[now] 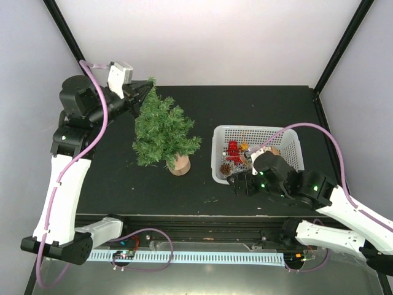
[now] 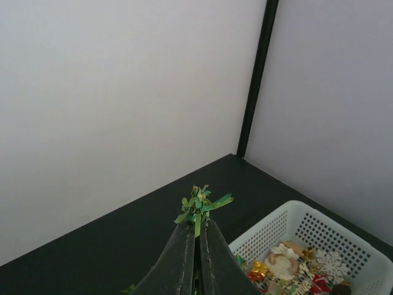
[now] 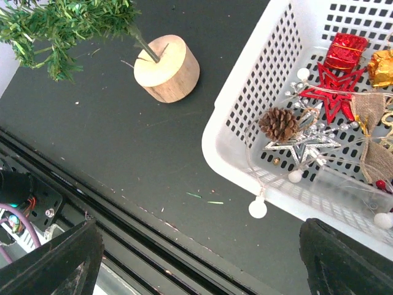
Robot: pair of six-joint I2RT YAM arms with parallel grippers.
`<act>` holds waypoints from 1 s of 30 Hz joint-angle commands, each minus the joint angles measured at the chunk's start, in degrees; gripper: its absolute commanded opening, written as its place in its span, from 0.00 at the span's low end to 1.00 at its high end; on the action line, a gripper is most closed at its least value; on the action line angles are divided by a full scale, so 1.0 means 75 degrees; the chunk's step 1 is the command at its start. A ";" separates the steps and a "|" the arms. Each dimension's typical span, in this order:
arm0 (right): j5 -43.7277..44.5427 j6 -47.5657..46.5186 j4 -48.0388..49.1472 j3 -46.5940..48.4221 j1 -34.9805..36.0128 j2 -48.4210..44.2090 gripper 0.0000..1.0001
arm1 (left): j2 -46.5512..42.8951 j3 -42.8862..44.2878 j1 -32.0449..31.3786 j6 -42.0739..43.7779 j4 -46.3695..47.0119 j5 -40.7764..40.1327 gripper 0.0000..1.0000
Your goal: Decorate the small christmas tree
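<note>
The small christmas tree (image 1: 163,130) stands tilted on its tan wooden stump base (image 1: 179,165), left of the basket. My left gripper (image 1: 147,86) is shut on the tree's top sprig, which sticks out green between its dark fingers in the left wrist view (image 2: 199,206). My right gripper (image 1: 241,183) is open and empty, hovering at the near left corner of the white basket (image 1: 218,173). In the right wrist view the stump (image 3: 167,67) and lower branches (image 3: 61,24) show, and the basket (image 3: 236,153) holds a pinecone (image 3: 279,123), silver star (image 3: 301,145), red star (image 3: 334,98) and red gift (image 3: 347,52).
A string of white bead lights (image 3: 258,208) hangs over the basket's near rim. More ornaments lie in the basket in the left wrist view (image 2: 288,267). A black frame post (image 2: 255,77) stands at the back corner. The table's front rail (image 1: 202,224) runs near the arm bases.
</note>
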 commanded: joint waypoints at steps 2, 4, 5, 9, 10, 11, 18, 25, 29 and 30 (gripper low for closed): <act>0.0348 0.0360 -0.0153 -0.0167 -0.0030 -0.0295 0.88 | 0.0215 0.0744 -0.0513 0.0219 0.0813 0.0124 0.02; 0.0360 0.0426 -0.0170 -0.0216 -0.0030 -0.0348 0.88 | 0.0301 0.0803 -0.0647 0.0252 0.0811 0.0131 0.02; 0.0368 0.0449 -0.0178 -0.0251 -0.0037 -0.0379 0.88 | 0.0340 0.0819 -0.0710 0.0297 0.0804 0.0119 0.01; 0.0416 0.0552 -0.0202 -0.0350 -0.0033 -0.0494 0.88 | 0.0397 0.0838 -0.0958 0.0588 0.0697 0.0040 0.05; 0.0446 0.0585 -0.0218 -0.0367 -0.0033 -0.0522 0.88 | 0.0401 0.0838 -0.1025 0.0645 0.0668 0.0020 0.13; 0.0473 0.0600 -0.0241 -0.0374 -0.0033 -0.0548 0.88 | 0.0396 0.0838 -0.1086 0.0684 0.0651 0.0009 0.22; 0.0601 0.0647 -0.0330 -0.0386 -0.0030 -0.0639 0.88 | 0.0231 0.0767 -0.1259 0.0793 0.0496 0.0031 0.40; 0.0621 0.0594 -0.0328 -0.0280 -0.0030 -0.0594 0.89 | -0.0100 0.0565 -0.1259 0.1199 0.0220 -0.0330 0.56; 0.0718 0.0709 -0.0572 -0.0183 -0.0155 -0.0507 0.91 | -0.0184 0.0888 -0.1211 0.2011 -0.0499 -0.1844 0.86; 0.0583 0.0725 -0.0692 -0.0191 -0.0394 -0.0415 0.91 | -0.0152 0.1029 -0.1183 0.2314 -0.0797 -0.2127 0.97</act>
